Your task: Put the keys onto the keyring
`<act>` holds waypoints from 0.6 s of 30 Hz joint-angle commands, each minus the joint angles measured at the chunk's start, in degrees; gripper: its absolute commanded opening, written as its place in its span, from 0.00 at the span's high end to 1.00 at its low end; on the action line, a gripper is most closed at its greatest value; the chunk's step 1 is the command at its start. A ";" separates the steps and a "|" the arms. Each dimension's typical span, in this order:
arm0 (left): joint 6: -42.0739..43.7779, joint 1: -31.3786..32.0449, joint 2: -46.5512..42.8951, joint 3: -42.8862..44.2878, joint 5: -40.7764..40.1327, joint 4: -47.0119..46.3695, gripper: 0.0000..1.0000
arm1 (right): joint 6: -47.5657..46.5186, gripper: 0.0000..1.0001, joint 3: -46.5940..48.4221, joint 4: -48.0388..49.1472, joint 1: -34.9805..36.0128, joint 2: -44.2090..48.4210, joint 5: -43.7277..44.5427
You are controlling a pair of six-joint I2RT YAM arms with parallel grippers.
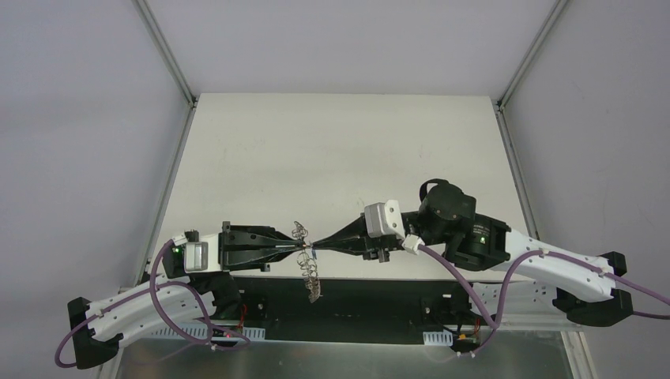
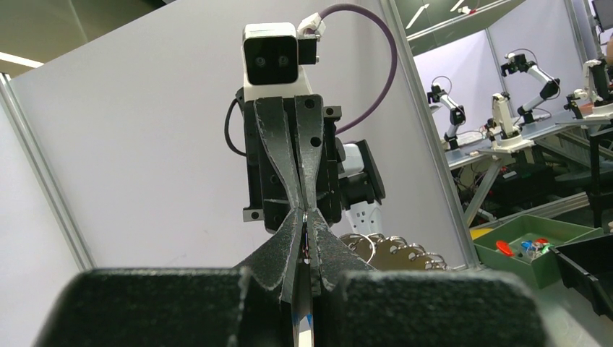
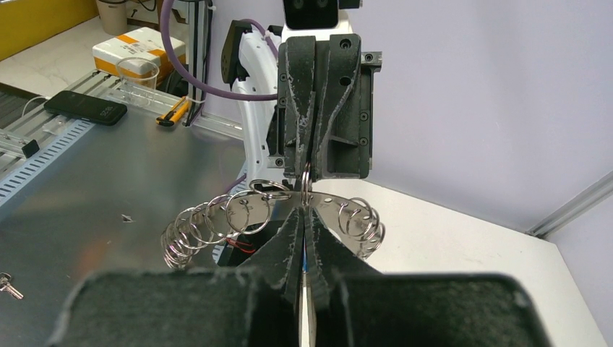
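The keyring [image 1: 310, 272] hangs on edge in the air between my two grippers, a flat grey plate fringed with silver wire loops. It also shows in the right wrist view [image 3: 329, 204] and the left wrist view [image 2: 405, 254]. My left gripper [image 1: 304, 248] is shut on one wire loop [image 3: 306, 177] at the ring's edge. My right gripper [image 1: 317, 245] faces it tip to tip and is shut. A thin blue sliver [image 3: 303, 262] shows between the right gripper's fingers, seemingly the blue-tagged key. The black-tagged key is not visible.
A small silver key [image 3: 6, 284] lies on the metal shelf in front of the table. A phone [image 3: 85, 107], a box [image 3: 139, 45] and a cup stand beyond it. White walls enclose the table [image 1: 340, 158] on three sides.
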State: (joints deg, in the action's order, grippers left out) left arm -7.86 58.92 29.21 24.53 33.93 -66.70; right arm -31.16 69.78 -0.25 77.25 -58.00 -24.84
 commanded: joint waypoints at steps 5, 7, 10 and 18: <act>1.27 0.32 -0.65 1.20 -1.28 -4.40 1.00 | 0.37 1.00 -1.13 1.76 0.35 0.48 0.23; 1.26 0.32 -0.43 1.22 -1.24 -4.41 1.00 | 0.48 1.00 -0.91 1.83 0.35 -0.01 0.12; 1.17 0.33 -0.43 1.35 -1.15 -4.34 1.00 | 0.58 0.92 -0.69 1.83 0.35 -0.13 0.39; 1.26 0.32 -0.47 1.50 -1.15 -3.88 1.00 | 0.35 0.72 -0.49 2.27 0.35 1.09 1.02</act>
State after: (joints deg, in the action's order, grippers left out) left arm -7.81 58.92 29.23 24.56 33.91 -66.70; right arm -30.74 68.75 0.14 77.25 -57.95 -24.34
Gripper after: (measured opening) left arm 0.006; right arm 0.263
